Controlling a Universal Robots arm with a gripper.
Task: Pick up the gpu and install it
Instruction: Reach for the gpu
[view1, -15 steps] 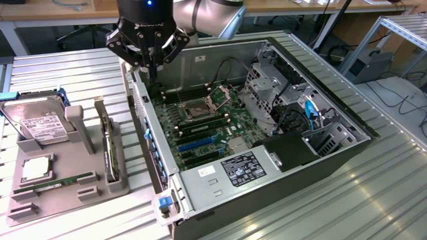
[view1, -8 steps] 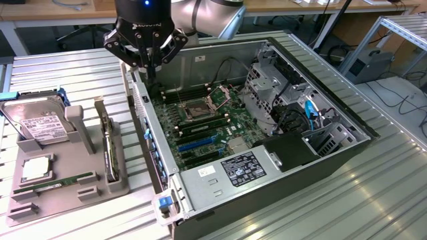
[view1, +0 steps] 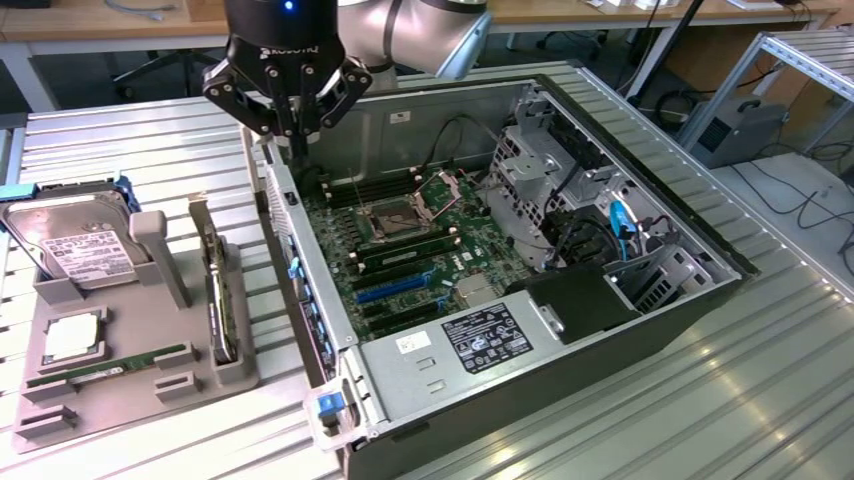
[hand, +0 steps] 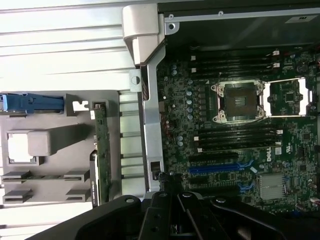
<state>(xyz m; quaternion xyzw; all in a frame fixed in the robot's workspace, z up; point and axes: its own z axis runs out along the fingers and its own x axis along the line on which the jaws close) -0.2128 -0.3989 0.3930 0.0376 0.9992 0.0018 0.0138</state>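
The gpu (view1: 214, 290) stands on its thin edge in a slot of the grey holder tray (view1: 134, 385), on the exterior view's left of the open computer case (view1: 627, 300). In the wrist view the gpu (hand: 102, 150) appears as a narrow dark strip beside the case wall. My gripper (view1: 296, 135) hangs over the case's back left corner, well above and behind the gpu, fingers shut with nothing between them. Its black fingers (hand: 175, 220) show over the motherboard (hand: 240, 130). A blue expansion slot (view1: 394, 287) lies bare on the board.
The tray also carries a silver hard drive (view1: 80, 245), a processor chip (view1: 74, 338) and a green memory stick (view1: 120, 362). A drive cage with cables (view1: 587, 210) occupies the case's far side. The case's upright metal wall (view1: 287, 260) separates tray and motherboard.
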